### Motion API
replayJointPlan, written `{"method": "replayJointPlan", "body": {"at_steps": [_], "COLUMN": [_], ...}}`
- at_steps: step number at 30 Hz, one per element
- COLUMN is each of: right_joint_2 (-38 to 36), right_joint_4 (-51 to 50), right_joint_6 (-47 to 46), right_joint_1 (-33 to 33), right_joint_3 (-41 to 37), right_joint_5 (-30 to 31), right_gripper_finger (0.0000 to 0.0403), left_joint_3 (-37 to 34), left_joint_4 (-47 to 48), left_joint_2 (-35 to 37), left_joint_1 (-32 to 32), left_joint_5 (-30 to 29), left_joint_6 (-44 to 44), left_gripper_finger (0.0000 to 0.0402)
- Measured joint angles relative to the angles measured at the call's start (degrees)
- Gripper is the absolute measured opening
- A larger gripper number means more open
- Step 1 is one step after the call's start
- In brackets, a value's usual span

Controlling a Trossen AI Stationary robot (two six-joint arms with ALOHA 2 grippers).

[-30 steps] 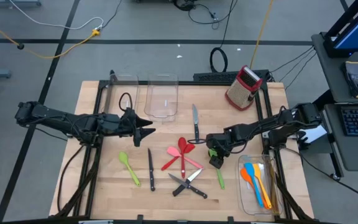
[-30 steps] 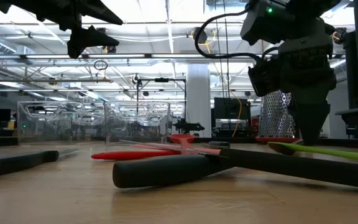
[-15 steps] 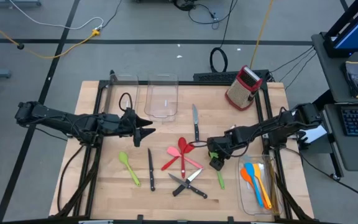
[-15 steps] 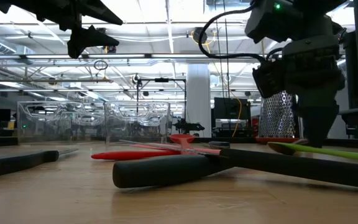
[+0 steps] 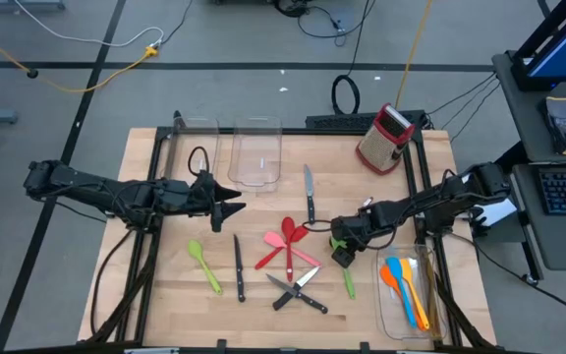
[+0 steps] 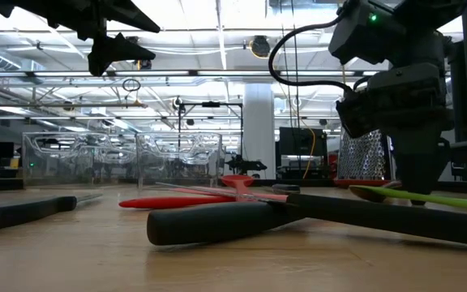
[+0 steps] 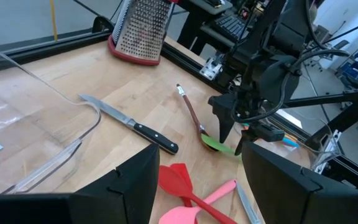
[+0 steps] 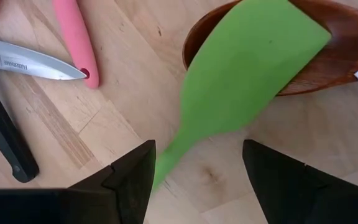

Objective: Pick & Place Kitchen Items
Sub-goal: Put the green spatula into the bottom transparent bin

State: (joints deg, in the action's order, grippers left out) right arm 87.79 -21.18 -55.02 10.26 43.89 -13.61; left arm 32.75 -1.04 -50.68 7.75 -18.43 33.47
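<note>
A wooden surface carries scattered utensils. The left hand waits above it, raised, fingers spread and empty. The right hand has sunk a little lower over the past second, fingers wide apart, straddling the neck of a green spatula whose blade overlaps the bowl of a brown spoon. Nothing is gripped yet; closing looks like the next step. Blue and orange utensils already lie in the bin just beside it.
</note>
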Motion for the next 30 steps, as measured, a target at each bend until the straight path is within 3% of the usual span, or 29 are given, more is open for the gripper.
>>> {"method": "replayJointPlan", "body": {"at_steps": [15,30], "right_joint_2": [0.1,0.2], "right_joint_4": [0.1,-0.5], "right_joint_6": [-4.2,-10.5], "right_joint_1": [2.3,4.5], "right_joint_3": [-0.1,-0.2], "right_joint_5": [5.7,10.8], "right_gripper_finger": [0.0233,0.0132], "left_joint_3": [0.0,0.0], "left_joint_4": [0.0,0.0], "left_joint_2": [0.0,0.0], "left_joint_1": [0.0,-0.1], "left_joint_5": [-2.6,-3.2], "left_joint_6": [-0.8,-1.7], "left_gripper_finger": [0.0234,0.0234]}}
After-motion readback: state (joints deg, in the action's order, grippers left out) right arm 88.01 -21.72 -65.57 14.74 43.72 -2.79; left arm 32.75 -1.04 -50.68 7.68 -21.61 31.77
